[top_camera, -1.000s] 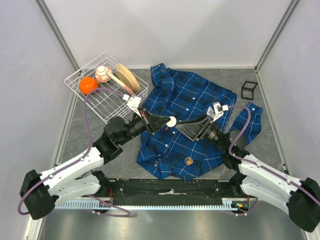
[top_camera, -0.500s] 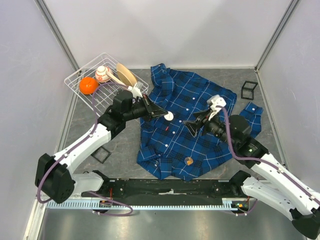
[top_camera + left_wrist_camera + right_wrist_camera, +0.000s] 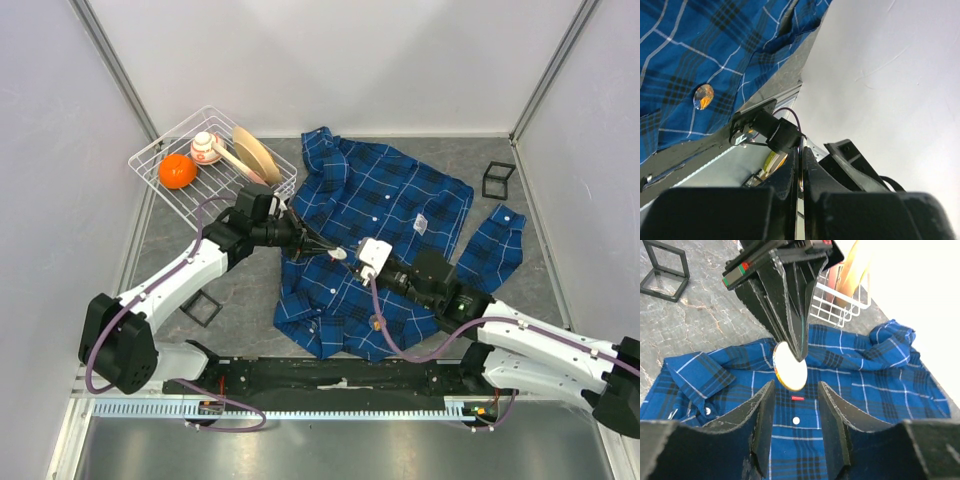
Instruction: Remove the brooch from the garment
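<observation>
The blue plaid shirt (image 3: 395, 200) lies spread on the table and also shows in the right wrist view (image 3: 875, 400) and the left wrist view (image 3: 685, 45). My left gripper (image 3: 336, 252) is shut on a round brooch (image 3: 790, 367) with a white face and an orange rim, and holds it above the shirt's button line. In the left wrist view the left gripper (image 3: 801, 152) pinches it edge-on. My right gripper (image 3: 794, 390) is open, its fingers on either side just below the brooch and apart from it; in the top view the right gripper (image 3: 352, 261) faces the left one.
A small orange round piece (image 3: 378, 322) lies on the shirt near its lower hem (image 3: 703, 96). A white wire basket (image 3: 205, 205) holds an orange ball (image 3: 177, 170) and dishes at the back left. Black cube frames stand at the right (image 3: 498, 178) and left (image 3: 200, 308).
My right arm swung in from the right, and its open gripper now sits just under the brooch. My left gripper moved a little down and right, still holding the brooch.
</observation>
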